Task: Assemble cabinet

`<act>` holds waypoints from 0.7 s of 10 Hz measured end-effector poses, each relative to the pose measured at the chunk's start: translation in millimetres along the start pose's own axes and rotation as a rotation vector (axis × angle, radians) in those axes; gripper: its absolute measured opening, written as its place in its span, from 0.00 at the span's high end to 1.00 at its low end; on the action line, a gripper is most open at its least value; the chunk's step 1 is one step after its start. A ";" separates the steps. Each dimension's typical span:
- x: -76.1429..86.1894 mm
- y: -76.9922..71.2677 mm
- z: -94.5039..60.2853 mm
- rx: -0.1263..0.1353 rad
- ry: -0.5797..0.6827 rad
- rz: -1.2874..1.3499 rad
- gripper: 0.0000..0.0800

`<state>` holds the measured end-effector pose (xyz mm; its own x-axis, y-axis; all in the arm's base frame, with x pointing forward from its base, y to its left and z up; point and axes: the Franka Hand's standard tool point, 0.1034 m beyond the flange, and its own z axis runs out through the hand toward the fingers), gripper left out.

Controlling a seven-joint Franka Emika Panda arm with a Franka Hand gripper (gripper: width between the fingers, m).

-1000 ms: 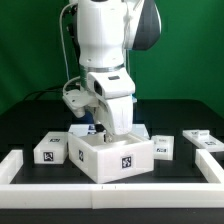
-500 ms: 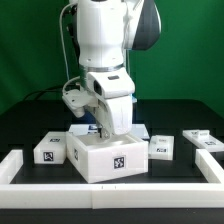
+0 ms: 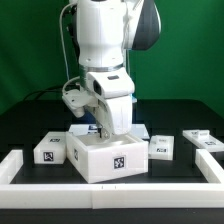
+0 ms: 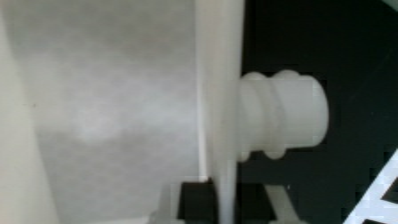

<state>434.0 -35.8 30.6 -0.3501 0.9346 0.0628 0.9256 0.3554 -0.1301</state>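
Just behind the front rail (image 3: 185,187), got the cabinet (image 3: 110,158) parked flat. Looks pinched by its top wall in the gripper (image 3: 113,130), probably for steadying or sliding it before adding drawers (image 3: 161,147).

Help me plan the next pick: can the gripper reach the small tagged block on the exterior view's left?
Probably yes: that block lies beside the cabinet with its top uncovered and nothing over it.

Drawer blocks (image 3: 48,151) crowd both sides of the cabinet (image 3: 110,160), a white rail (image 3: 110,193) fences the front
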 end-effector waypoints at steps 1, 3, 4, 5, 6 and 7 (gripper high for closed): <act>0.3 6.7 -1.0 -0.005 -0.002 0.032 0.95; 3.1 27.6 -3.4 -0.025 -0.003 0.108 0.95; 9.6 37.4 -4.3 -0.033 -0.001 0.162 0.95; 15.4 46.6 -5.3 -0.043 0.000 0.192 0.95; 18.5 53.6 -6.2 -0.050 0.003 0.218 0.95; 22.7 60.4 -6.7 -0.056 0.008 0.281 0.95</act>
<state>482.9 6.8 30.8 -0.0780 0.9962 0.0400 0.9927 0.0813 -0.0889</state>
